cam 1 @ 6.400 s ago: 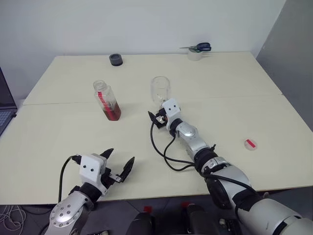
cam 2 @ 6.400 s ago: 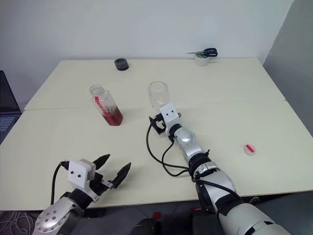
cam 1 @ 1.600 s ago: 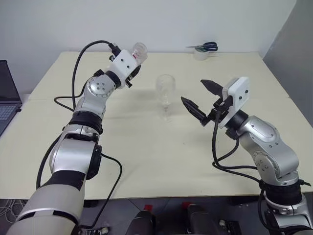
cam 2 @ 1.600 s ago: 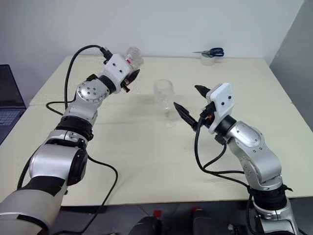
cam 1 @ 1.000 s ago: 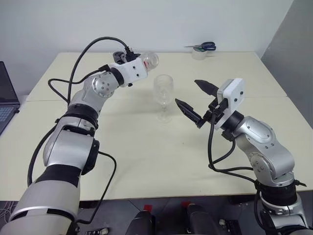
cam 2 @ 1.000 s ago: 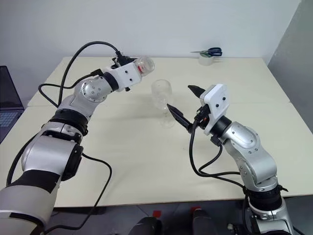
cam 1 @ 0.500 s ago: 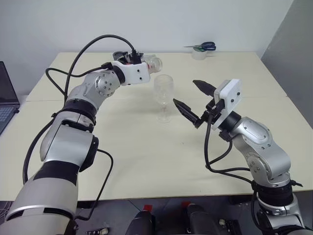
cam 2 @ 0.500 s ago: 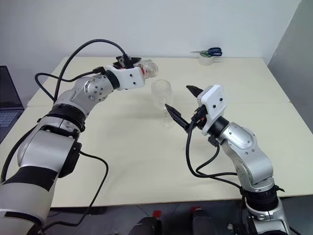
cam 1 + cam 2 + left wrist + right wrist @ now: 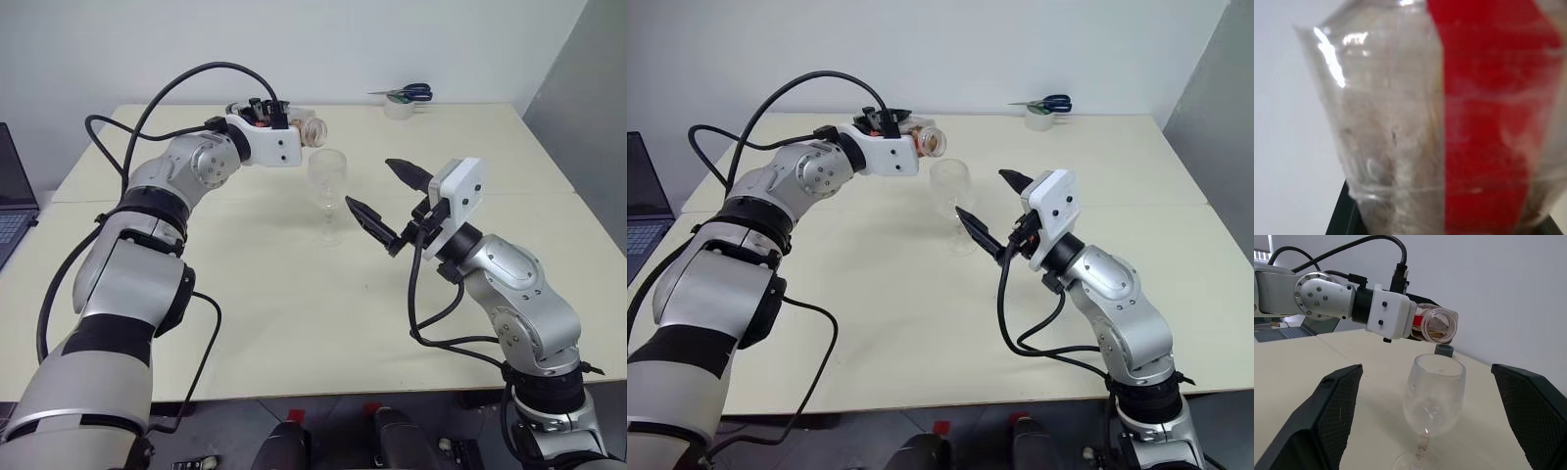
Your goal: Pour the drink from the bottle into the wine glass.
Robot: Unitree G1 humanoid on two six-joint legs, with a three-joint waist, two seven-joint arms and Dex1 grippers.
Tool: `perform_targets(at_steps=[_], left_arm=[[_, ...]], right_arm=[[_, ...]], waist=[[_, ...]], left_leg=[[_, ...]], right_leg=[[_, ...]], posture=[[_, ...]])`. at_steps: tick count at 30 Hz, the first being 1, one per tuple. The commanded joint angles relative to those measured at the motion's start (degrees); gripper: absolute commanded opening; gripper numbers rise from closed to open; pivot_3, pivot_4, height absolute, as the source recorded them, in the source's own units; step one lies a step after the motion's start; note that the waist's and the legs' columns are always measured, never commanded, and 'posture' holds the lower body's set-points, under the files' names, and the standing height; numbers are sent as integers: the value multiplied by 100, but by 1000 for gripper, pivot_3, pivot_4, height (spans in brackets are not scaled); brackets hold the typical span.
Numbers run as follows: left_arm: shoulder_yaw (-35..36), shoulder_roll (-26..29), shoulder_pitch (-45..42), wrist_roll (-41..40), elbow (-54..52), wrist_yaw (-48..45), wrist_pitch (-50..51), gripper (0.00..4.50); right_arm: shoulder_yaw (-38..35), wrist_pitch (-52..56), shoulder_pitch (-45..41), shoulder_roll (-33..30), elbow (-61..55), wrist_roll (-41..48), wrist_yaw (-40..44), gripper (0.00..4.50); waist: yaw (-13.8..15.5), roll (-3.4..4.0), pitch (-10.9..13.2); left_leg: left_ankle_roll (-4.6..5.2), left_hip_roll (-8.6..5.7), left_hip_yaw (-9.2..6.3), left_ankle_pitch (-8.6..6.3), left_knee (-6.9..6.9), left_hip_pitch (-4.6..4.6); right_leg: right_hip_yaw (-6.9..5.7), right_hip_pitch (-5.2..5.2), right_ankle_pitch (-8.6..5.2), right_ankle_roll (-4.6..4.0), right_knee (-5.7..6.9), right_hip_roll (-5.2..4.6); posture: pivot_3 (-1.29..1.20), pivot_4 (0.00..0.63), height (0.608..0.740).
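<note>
Tipped bottle (image 9: pixel 1432 326) — above wine glass (image 9: pixel 1433 394)

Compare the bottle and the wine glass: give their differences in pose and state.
The bottle lies nearly level in the left gripper, held above the table; the wine glass stands upright on the table, ungripped. The bottle holds amber drink; the glass looks empty. Both are clear.

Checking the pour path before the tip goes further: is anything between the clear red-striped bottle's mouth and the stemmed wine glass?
Nothing visible. The uncapped clear red-striped bottle, held by the left gripper, hangs beside and above the stemmed wine glass's open rim.
</note>
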Motion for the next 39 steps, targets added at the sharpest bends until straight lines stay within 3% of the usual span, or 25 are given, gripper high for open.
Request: perform_targets(at_steps=[1,15,21,39], left_arm=[[-31,108,-349,50,-51,205,-24,1609],[-242,101,-500,272,8,316,-41,1609],[-304,107,-553,336,24,352,-44,1609],[-473,153,-767,528,103,475,11,1609]], right_arm=[[-75,-101,-43,4,-183,-35,-16,4500],[-117,-155,-14,1,-131,-104,-21,4500],[-109,-167,-6,-5,-147,-127,11,4500],[-144,-169,30,63,-179,-179,36,4500]], waist=[[0,0,0],[-4,0,-1],[-9,-1,-1],[-11,-1,-1]], left_leg=[[0,0,0,0,0,-1],[0,-1,4,0,6,-19],[-1,-7,21,0,81,-116],[0,-7,24,1,87,-116]], right_leg=[[0,-1,0,0,0,0],[3,-21,0,0,8,0],[14,-122,-1,2,86,-8],[13,-122,0,1,95,-2]], posture=[[0,150,740],[0,150,740],[0,150,740],[0,150,740]])
